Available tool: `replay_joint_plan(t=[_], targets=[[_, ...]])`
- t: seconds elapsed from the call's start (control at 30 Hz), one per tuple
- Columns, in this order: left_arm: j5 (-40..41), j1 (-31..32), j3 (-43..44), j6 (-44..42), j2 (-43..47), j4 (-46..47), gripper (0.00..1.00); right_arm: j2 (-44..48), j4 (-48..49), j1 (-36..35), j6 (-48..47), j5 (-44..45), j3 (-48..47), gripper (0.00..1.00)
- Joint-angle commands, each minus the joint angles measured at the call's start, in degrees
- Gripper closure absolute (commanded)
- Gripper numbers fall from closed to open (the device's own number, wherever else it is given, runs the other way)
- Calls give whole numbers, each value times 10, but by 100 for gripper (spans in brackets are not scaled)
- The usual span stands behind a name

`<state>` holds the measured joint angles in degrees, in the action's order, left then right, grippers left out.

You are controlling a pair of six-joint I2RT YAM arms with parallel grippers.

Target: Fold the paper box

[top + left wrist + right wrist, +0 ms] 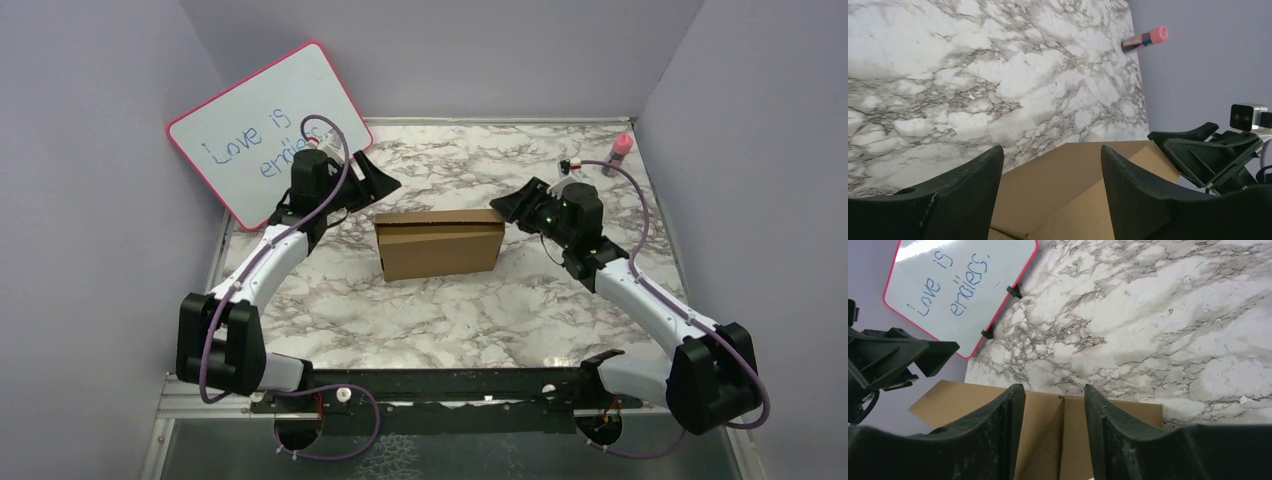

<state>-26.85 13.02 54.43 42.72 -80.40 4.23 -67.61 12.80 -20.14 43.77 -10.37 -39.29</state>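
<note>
The paper box (pixel 440 243) is brown cardboard, folded into a shallow closed block in the middle of the marble table. My left gripper (pixel 387 185) hovers over its upper left corner, open. In the left wrist view the left gripper (pixel 1052 150) has nothing between its fingers, and the paper box (pixel 1063 185) lies beyond them. My right gripper (pixel 505 212) is at the box's upper right corner, also open. In the right wrist view the right gripper (pixel 1053 387) straddles a seam in the paper box (pixel 963 400) without closing on it.
A pink-framed whiteboard (pixel 265 130) with blue writing leans against the back left wall. A pink-capped marker (pixel 618 152) stands at the back right corner. Grey walls enclose the table on three sides.
</note>
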Motion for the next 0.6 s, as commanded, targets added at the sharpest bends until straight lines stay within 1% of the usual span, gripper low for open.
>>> replay_joint_plan(t=[0.0, 0.1, 0.13, 0.2, 0.33, 0.4, 0.57], targets=[[75, -12, 23, -51, 74, -72, 27, 13, -89, 8, -51, 10, -56, 46], [90, -19, 9, -54, 110, -99, 25, 26, -114, 18, -48, 2, -69, 40], [93, -20, 1, -52, 122, -103, 24, 29, -117, 22, -45, -7, -70, 36], [94, -22, -15, -42, 143, -110, 24, 29, -125, 26, -36, -34, -73, 33], [69, -22, -45, -13, 167, -112, 23, 28, -149, 32, -28, -60, -69, 31], [57, -22, -61, 6, 173, -109, 23, 29, -145, 38, -21, -77, -62, 31], [41, -22, -95, 48, 191, -97, 23, 16, -150, 57, 4, -154, -56, 31]])
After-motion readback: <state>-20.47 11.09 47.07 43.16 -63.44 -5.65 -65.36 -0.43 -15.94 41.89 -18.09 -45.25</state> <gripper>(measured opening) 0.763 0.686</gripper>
